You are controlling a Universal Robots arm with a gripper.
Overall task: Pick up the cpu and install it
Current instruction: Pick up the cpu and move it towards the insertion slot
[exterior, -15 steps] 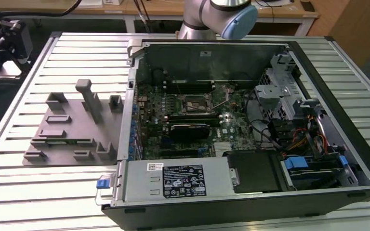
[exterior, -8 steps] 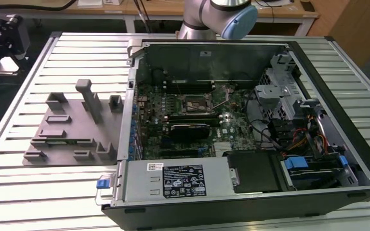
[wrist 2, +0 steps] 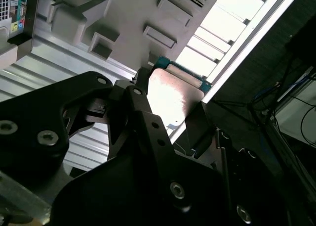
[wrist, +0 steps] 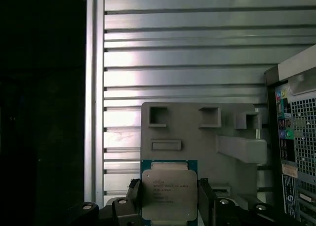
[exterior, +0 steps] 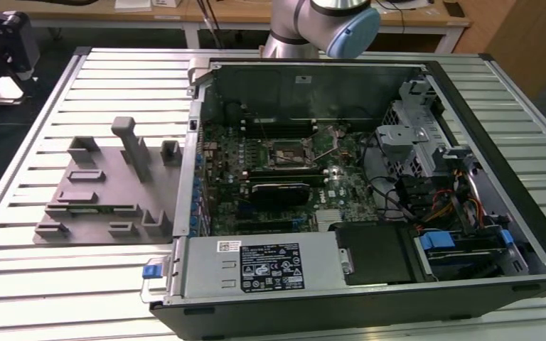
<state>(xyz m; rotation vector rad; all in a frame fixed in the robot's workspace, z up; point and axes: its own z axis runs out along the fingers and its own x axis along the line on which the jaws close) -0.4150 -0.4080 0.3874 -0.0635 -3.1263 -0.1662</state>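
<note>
Exterior view: the arm (exterior: 323, 25) stands behind the open case (exterior: 531, 229). A grey tray (exterior: 102, 206) lies on the slatted table (exterior: 55, 298) just beside the case, on the exterior view's left. First wrist view: the gripper (wrist: 169, 200) is clamped on the cpu (wrist: 169, 192), 1 finger (wrist: 132, 199) on each of 2 opposite edges, metal top towards the camera. Second wrist view: the cpu hangs in the air, apart from the tray.

The cpu (wrist: 169, 194) is a flat square chip with a silvery metal top, faint print and a green rim. The tool (wrist: 169, 206) clamps its opposite edges, holding it above the tabletop (wrist: 197, 63).
</note>
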